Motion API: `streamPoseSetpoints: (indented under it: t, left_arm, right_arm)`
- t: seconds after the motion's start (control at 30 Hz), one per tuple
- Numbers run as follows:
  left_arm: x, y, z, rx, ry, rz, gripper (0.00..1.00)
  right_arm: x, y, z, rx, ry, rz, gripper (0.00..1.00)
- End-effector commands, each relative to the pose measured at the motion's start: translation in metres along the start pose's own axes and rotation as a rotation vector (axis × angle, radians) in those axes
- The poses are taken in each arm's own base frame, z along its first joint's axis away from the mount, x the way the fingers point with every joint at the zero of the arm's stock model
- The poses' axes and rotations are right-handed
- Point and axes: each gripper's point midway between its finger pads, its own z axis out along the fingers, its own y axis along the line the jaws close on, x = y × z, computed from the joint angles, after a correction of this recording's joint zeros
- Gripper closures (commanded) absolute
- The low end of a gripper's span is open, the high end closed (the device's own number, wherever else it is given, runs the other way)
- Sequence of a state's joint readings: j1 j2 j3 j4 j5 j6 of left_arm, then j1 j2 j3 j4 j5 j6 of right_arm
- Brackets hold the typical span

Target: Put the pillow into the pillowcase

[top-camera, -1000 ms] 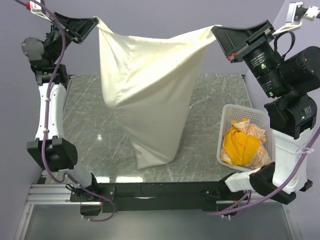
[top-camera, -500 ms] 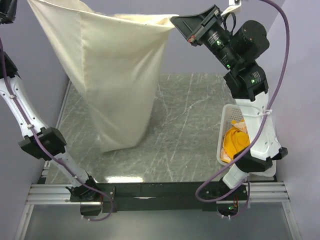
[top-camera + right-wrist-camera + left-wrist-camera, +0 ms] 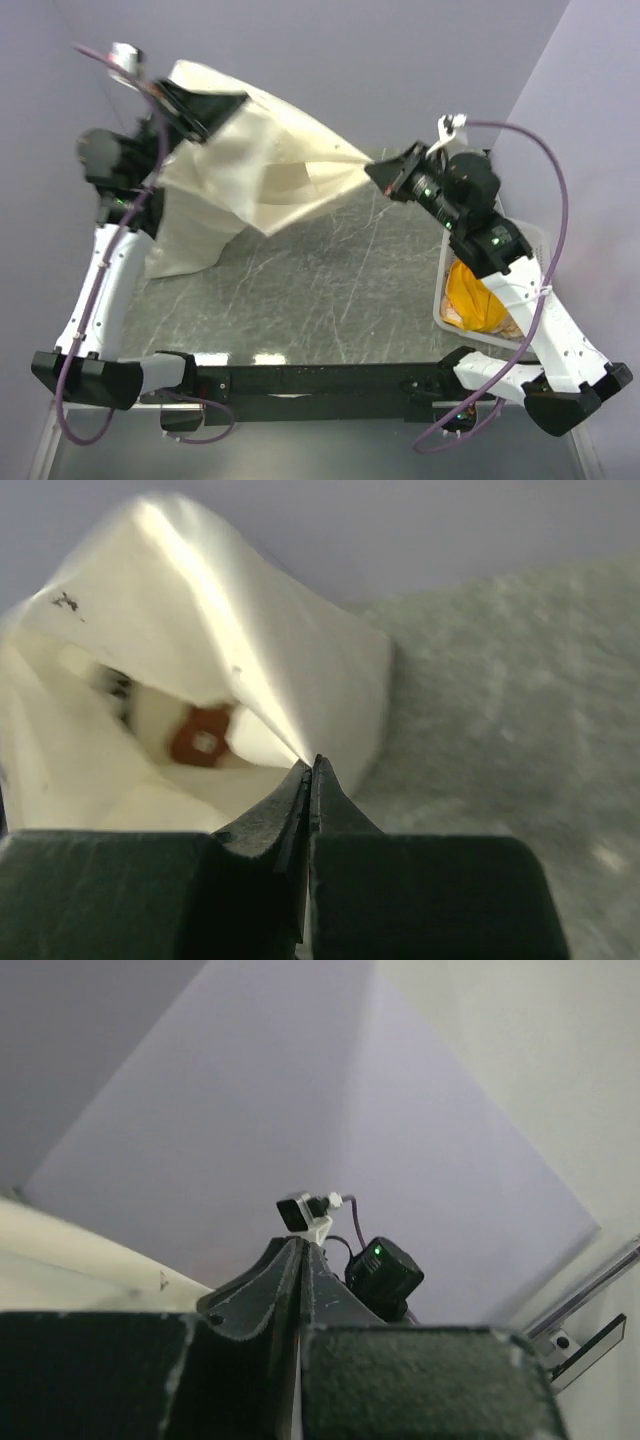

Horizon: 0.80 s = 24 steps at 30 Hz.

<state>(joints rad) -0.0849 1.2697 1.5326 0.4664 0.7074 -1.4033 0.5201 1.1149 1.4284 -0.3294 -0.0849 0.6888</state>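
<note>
The cream pillowcase (image 3: 270,170) hangs from my right gripper, with its lower end resting on the table at the left. My left gripper (image 3: 215,108) is shut and empty in front of it. My right gripper (image 3: 372,172) is shut on its right corner. In the right wrist view the jaws (image 3: 312,765) pinch the pillowcase rim (image 3: 250,630), and the sack's mouth gapes toward the camera. Inside it shows a blurred brown patch. In the left wrist view the closed gripper (image 3: 298,1247) points at the wall, with a strip of the pillowcase (image 3: 60,1260) at the left.
A white basket (image 3: 530,235) holding orange and yellow cloth (image 3: 470,300) stands at the right edge of the marble table (image 3: 340,280), partly under my right arm. Purple walls close in behind and on both sides.
My right arm has come down from high up. The pillowcase, hanging tall before, has swung left and now slants low, its bottom end on the table. My right grip has held.
</note>
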Motion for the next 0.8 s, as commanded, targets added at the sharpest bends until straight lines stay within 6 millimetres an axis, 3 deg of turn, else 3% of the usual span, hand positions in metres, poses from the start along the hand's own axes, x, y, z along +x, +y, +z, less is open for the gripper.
streamPoseSetpoints:
  t: [0.0,0.03,0.1,0.17,0.27,0.33,0.5,0.63,0.7,0.73,0.77]
  left_arm:
    - [0.095,0.093,-0.015,-0.14,0.138,-0.009,0.94]
    - [0.104,0.103,-0.019,-0.162,0.134,-0.033,0.95]
    - [0.13,0.117,-0.02,-0.19,0.168,-0.063,0.96]
    - [0.149,0.117,-0.014,-0.18,0.207,-0.081,0.98]
    - [0.152,0.117,-0.003,-0.188,0.204,-0.076,0.99]
    - [0.143,0.117,0.004,-0.206,0.18,-0.068,0.99]
    - [0.126,0.106,0.014,-0.215,0.138,-0.058,0.99]
    - [0.134,0.107,0.006,-0.267,0.132,-0.067,0.99]
    - [0.143,0.128,-0.003,-0.358,0.121,-0.043,0.99]
    - [0.16,0.143,-0.013,-0.457,0.155,-0.061,0.99]
    - [0.16,0.168,-0.025,-0.582,0.114,-0.04,0.99]
  right_arm:
    - [0.041,-0.095,-0.006,0.297,0.037,-0.062,1.0]
    - [0.056,-0.117,-0.008,0.361,0.066,-0.074,1.0]
    - [0.069,-0.137,-0.014,0.417,0.105,-0.094,1.0]
    - [0.079,-0.159,-0.018,0.481,0.135,-0.116,1.0]
    - [0.092,-0.181,-0.018,0.532,0.215,-0.125,0.96]
    - [0.096,-0.197,-0.018,0.576,0.251,-0.125,0.95]
    - [0.097,-0.206,-0.02,0.586,0.271,-0.117,0.94]
    - [0.099,-0.193,-0.027,0.526,0.285,-0.11,0.87]
    - [0.111,-0.189,-0.032,0.486,0.306,-0.091,0.83]
    - [0.11,-0.186,-0.038,0.478,0.29,-0.089,0.74]
    - [0.112,-0.187,-0.04,0.478,0.284,-0.083,0.69]
